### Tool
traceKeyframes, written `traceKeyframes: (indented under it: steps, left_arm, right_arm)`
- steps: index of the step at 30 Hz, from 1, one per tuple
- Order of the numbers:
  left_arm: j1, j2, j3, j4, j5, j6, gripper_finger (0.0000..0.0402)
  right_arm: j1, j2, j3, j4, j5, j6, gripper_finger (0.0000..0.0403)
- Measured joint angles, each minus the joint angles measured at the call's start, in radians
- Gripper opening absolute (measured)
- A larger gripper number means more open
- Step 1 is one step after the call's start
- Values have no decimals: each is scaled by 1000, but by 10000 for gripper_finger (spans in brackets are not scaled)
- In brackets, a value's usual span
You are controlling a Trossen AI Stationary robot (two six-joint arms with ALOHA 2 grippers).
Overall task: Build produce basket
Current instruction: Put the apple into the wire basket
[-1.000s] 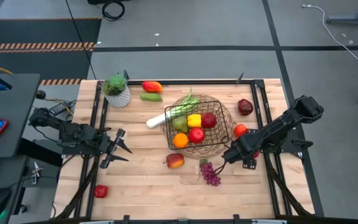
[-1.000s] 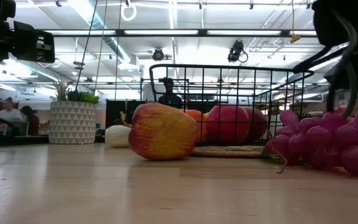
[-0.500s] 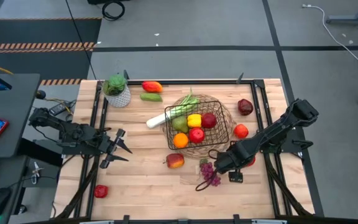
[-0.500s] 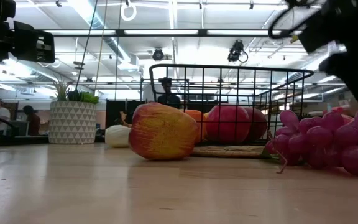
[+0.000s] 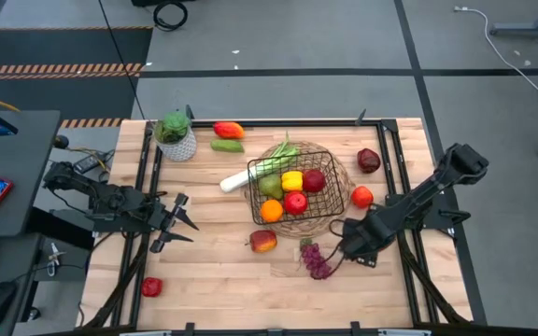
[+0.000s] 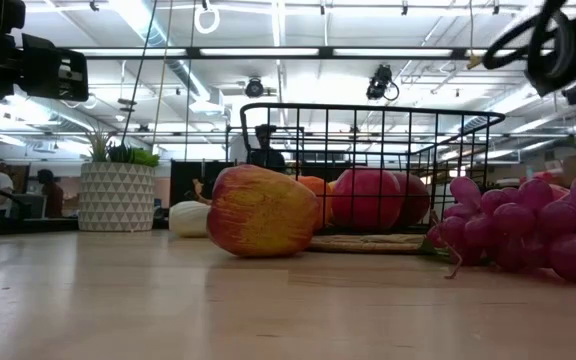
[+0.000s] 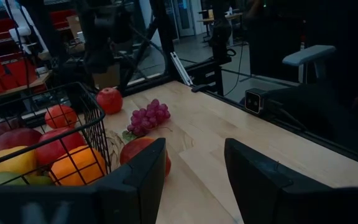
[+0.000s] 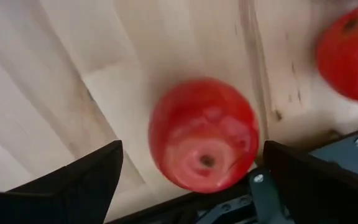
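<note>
- The basket sits on a round woven mat at table centre, holding a yellow piece, red apples, an orange and a leek that sticks out over its rim.
- Loose produce: a red-yellow apple and purple grapes lie just beside the basket's near side.
- Right gripper: jaws open, positioned above a red fruit lying on the table near the grapes.
- Left gripper: jaws open, empty, well apart from the basket at the table's left.
</note>
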Motion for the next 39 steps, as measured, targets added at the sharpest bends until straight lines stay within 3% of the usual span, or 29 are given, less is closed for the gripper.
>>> traceKeyframes:
  steps: [7, 16, 30, 39]
  left_arm:
    - [0, 0, 0, 0, 0, 0, 172]
    - [0, 0, 0, 0, 0, 0, 172]
    - [0, 0, 0, 0, 0, 0, 172]
    - [0, 0, 0, 0, 0, 0, 172]
  right_arm:
    - [25, -166, -140, 107, 3, 181, 393]
    - [53, -138, -244, 212, 3, 221, 394]
    - [48, -115, -239, 236, -13, 185, 393]
    - [45, -112, -200, 291, -16, 124, 368]
